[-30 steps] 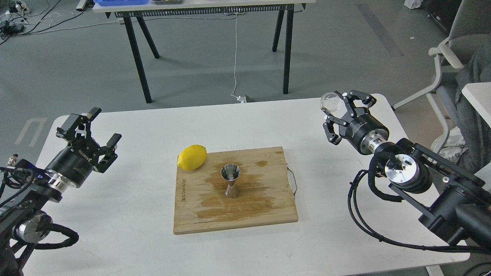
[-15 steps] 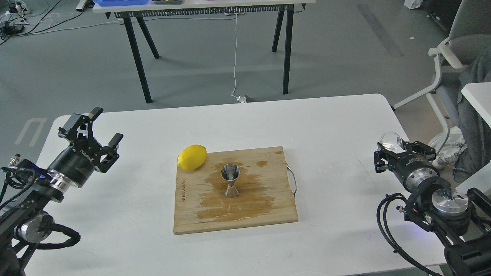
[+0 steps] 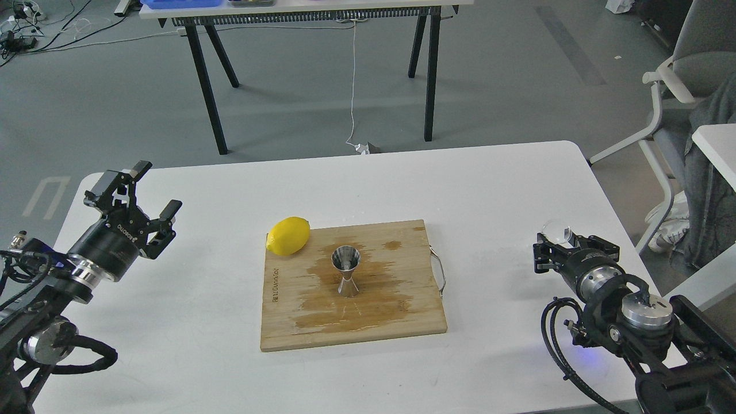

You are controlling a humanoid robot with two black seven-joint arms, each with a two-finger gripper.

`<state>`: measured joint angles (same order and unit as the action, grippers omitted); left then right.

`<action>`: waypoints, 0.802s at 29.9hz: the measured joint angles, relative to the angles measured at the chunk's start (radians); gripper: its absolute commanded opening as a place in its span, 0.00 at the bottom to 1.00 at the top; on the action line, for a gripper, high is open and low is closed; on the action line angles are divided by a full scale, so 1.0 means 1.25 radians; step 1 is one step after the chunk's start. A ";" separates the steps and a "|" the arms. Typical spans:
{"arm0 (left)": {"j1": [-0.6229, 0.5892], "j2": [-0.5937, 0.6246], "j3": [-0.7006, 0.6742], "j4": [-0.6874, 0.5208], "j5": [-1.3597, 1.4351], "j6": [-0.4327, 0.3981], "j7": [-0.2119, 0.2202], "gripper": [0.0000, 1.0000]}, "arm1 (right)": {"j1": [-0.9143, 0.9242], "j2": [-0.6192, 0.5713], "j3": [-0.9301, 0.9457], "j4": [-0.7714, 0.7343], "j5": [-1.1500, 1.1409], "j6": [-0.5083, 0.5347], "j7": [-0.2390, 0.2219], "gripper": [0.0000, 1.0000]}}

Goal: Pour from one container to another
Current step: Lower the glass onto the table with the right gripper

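Observation:
The steel jigger stands upright in the middle of the wooden cutting board, on a wet stain. At the table's right edge, low over the surface, my right gripper is shut on the small clear glass cup. The cup sits between the fingers at the gripper's far end. My left gripper is open at the left side of the table, well away from the board, with nothing between its fingers.
A yellow lemon rests at the board's back left corner. The board has a wire handle on its right side. Behind the white table are a black-legged table and a grey chair.
My right arm has pulled back and come down from high at the back right to low at the right edge, still holding the glass cup. The left arm has barely moved.

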<state>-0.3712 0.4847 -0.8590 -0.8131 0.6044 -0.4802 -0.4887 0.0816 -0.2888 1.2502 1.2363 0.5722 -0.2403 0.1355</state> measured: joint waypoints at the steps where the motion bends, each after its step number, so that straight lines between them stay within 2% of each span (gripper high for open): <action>1: 0.000 0.000 0.000 0.000 0.000 0.000 0.000 0.99 | 0.002 0.001 0.001 -0.009 0.000 0.000 -0.007 0.34; 12: 0.001 -0.001 0.000 0.000 0.000 0.000 0.000 0.99 | 0.008 0.006 0.009 -0.052 0.000 0.001 -0.039 0.37; 24: 0.005 0.000 0.000 0.000 0.000 0.000 0.000 0.99 | 0.011 0.008 0.010 -0.068 -0.001 0.002 -0.045 0.42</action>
<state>-0.3654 0.4846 -0.8590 -0.8130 0.6044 -0.4802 -0.4887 0.0955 -0.2790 1.2625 1.1514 0.5712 -0.2380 0.0786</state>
